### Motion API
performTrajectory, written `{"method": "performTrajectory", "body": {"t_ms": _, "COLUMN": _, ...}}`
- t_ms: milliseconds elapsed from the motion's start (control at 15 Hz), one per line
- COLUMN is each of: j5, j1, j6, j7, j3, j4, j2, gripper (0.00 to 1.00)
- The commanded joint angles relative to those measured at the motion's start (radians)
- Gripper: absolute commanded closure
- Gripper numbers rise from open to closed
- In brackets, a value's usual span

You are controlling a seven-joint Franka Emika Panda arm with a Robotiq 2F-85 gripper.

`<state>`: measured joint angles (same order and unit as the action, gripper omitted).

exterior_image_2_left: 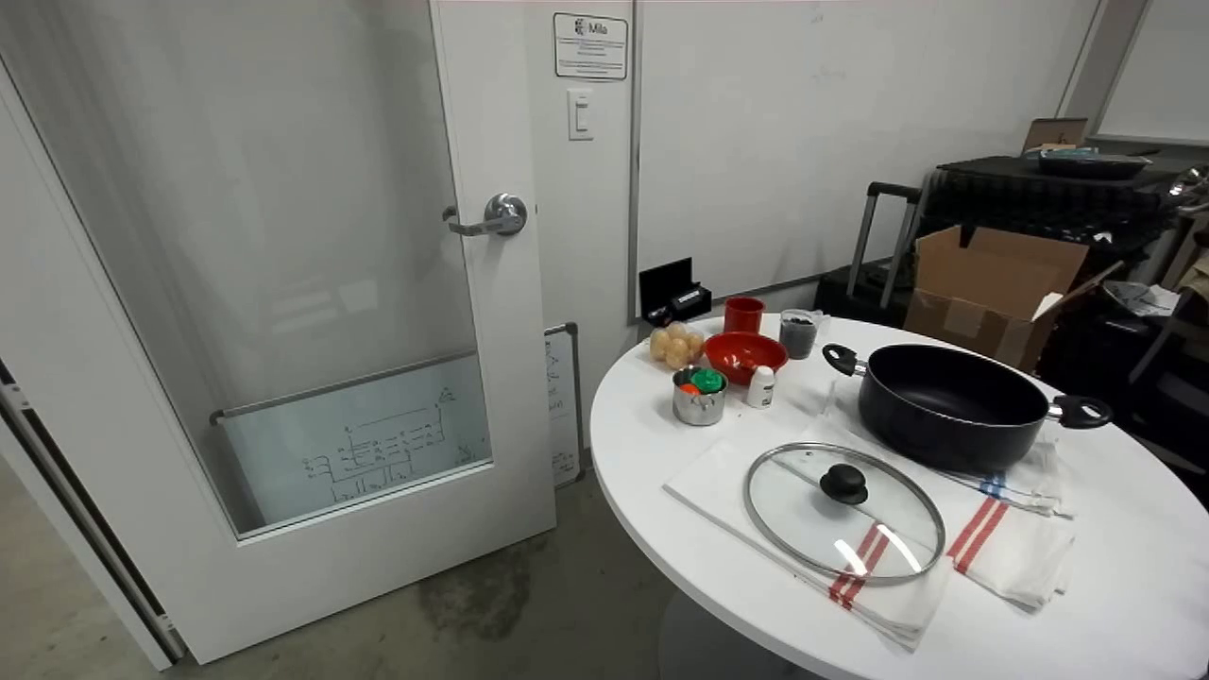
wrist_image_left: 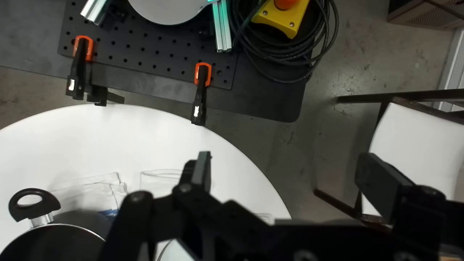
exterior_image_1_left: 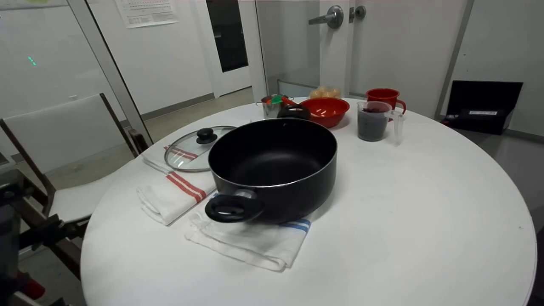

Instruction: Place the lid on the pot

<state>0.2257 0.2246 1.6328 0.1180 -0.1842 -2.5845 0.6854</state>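
The lid [exterior_image_1_left: 182, 148] is clear glass with a metal rim and black knob. It lies flat, knob up, on a white red-striped towel beside the pot; it also shows in an exterior view [exterior_image_2_left: 803, 515]. A sliver of the lid [wrist_image_left: 175, 252] shows behind my finger in the wrist view. The wide black pot [exterior_image_1_left: 276, 170] stands uncovered on a blue-striped towel, also in an exterior view [exterior_image_2_left: 945, 416] and at lower left in the wrist view [wrist_image_left: 54, 244]. My gripper [wrist_image_left: 286, 172] is open and empty, above the table's edge; I cannot make it out in the exterior views.
A red bowl [exterior_image_2_left: 744, 355], small metal pot [exterior_image_2_left: 699, 408], white bottle [exterior_image_2_left: 760, 387], measuring cup [exterior_image_1_left: 372, 127] and red mug [exterior_image_1_left: 384, 95] stand beyond the pot. A chair [wrist_image_left: 417, 152] is beside the table. Clamps [wrist_image_left: 201, 94] stick out from the robot's base.
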Motion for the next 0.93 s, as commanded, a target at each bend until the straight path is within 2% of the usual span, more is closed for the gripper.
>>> {"method": "performTrajectory", "body": {"t_ms": 0, "j5": 0.004, "j1": -0.011, "j6": -0.004, "j7": -0.006, "j3": -0.009, "j4": 0.002, "j2": 0.001, "gripper": 0.00}}
{"method": "performTrajectory", "body": {"t_ms": 467, "j5": -0.001, "j1": -0.016, "j6": 0.022, "j7": -0.004, "j3": -0.016, "j4": 0.009, "j2": -0.029, "gripper": 0.00}}
{"method": "performTrajectory", "body": {"t_ms": 667, "j5": -0.021, "j1": -0.022, "j6": 0.088, "j7": -0.003, "j3": -0.037, "j4": 0.016, "j2": -0.092, "gripper": 0.00}}
{"method": "performTrajectory", "body": {"t_ms": 867, "j5": -0.045, "j1": -0.026, "j6": 0.214, "j7": 0.009, "j3": -0.067, "j4": 0.031, "j2": -0.214, "gripper": 0.00}}
